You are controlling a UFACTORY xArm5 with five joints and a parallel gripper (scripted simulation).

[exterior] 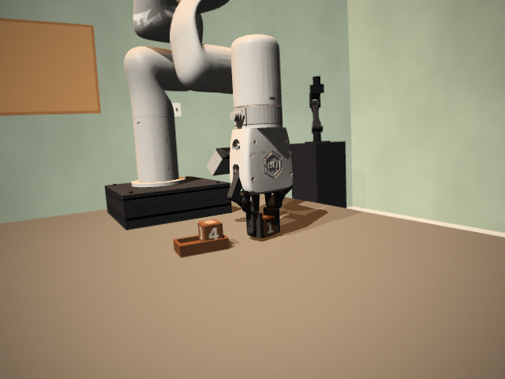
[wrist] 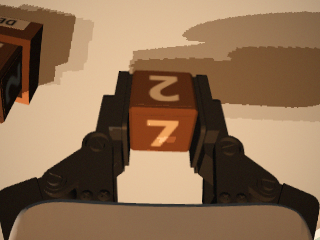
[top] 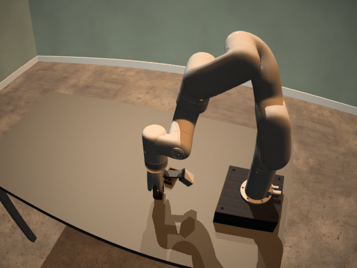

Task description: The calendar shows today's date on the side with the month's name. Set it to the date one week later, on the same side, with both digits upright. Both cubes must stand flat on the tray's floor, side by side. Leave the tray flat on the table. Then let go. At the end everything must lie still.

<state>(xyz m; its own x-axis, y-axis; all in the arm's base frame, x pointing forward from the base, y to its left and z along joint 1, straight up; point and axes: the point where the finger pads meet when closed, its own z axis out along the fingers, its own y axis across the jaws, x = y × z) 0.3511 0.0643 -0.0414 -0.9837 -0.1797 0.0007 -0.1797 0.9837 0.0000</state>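
Note:
My gripper [top: 158, 194] [exterior: 263, 229] [wrist: 161, 93] points straight down and is shut on a brown digit cube [exterior: 270, 227] [wrist: 162, 127]. The cube shows a 1 in the exterior view, and a 7 and a 2 in the wrist view. It is at table level, just right of the tray; I cannot tell whether it touches the table. The brown tray [exterior: 196, 246] [top: 172, 181] lies flat on the table. The second cube [exterior: 211, 230], showing a 4, stands in the tray's right half. In the wrist view the tray and that cube [wrist: 12, 65] are at the upper left, partly cut off.
The arm's black base block [top: 247, 199] [exterior: 166, 200] stands close behind the tray. A black pedestal [exterior: 318, 171] with a small dark robot arm is at the back right. The table's front edge [top: 72, 228] runs below left of the gripper.

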